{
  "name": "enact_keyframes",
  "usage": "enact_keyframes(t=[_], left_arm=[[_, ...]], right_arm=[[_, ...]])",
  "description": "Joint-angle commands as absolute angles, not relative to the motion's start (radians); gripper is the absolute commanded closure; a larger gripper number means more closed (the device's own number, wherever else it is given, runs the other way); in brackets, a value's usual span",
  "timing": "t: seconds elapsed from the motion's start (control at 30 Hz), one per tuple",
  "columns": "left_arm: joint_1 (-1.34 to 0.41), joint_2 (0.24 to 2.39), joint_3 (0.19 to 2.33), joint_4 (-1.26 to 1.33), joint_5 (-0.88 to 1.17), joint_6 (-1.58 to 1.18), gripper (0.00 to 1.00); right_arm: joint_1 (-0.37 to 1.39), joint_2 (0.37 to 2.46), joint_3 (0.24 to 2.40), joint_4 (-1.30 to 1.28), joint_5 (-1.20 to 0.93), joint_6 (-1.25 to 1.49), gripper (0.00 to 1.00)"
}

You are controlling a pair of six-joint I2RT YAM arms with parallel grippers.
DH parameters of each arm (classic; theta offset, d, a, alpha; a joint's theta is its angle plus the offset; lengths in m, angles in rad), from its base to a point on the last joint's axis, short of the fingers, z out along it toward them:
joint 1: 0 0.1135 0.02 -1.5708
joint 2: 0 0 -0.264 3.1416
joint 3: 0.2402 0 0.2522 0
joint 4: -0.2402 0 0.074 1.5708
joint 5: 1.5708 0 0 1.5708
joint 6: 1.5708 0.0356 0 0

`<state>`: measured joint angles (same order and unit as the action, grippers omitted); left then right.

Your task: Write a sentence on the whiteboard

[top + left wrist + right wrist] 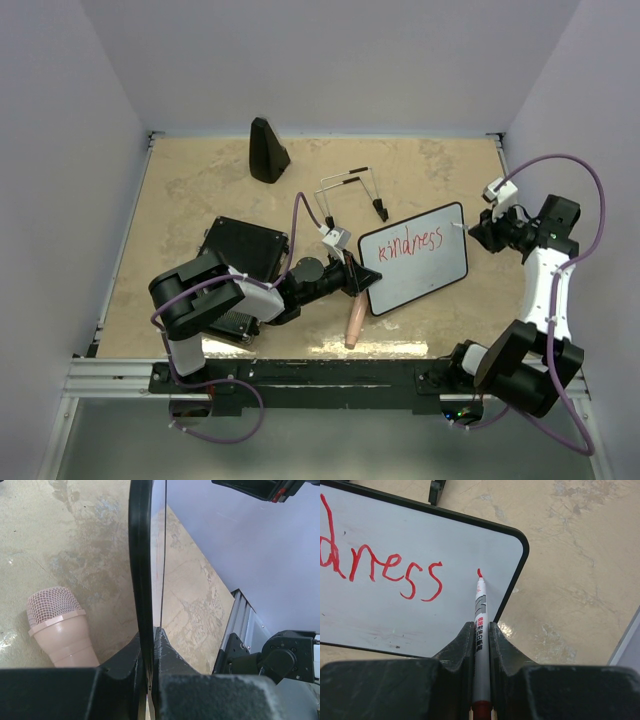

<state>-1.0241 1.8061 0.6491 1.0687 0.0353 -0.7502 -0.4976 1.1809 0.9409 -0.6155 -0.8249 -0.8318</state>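
Observation:
The whiteboard (420,262) is held tilted above the table, with "kindness" written on it in red. My left gripper (362,280) is shut on its left edge; in the left wrist view the black frame (141,555) runs edge-on between the jaws. My right gripper (478,232) is shut on a grey red-ink marker (480,615). The marker tip touches the board (420,595) just right of the last "s", by a small red mark near the right edge.
A pink microphone (354,322) lies below the board, also in the left wrist view (60,630). A black ribbed case (245,250) lies under the left arm. A black cone (267,150) stands at the back. Black wire stand legs (350,190) lie behind the board.

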Motion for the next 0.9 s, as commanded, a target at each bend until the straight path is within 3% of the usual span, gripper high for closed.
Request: enact_keyframes(t=[0.0,0.23,0.87], left_arm=[[-1.032,1.818,0.655,1.04,0.035,-0.69,1.0],[-1.032,1.815,0.657,1.032,0.031,-0.692,1.0],[-1.031,1.815,0.658,1.035,0.037,-0.692,1.0]], right_arm=[[-0.497,1.169,0.937,-0.633,-0.825,-0.88,1.0],[-0.497,1.074,0.933,-0.66,-0.841,-0.893,1.0],[-0.495,1.163,0.931,-0.667,-0.844,-0.908,1.0]])
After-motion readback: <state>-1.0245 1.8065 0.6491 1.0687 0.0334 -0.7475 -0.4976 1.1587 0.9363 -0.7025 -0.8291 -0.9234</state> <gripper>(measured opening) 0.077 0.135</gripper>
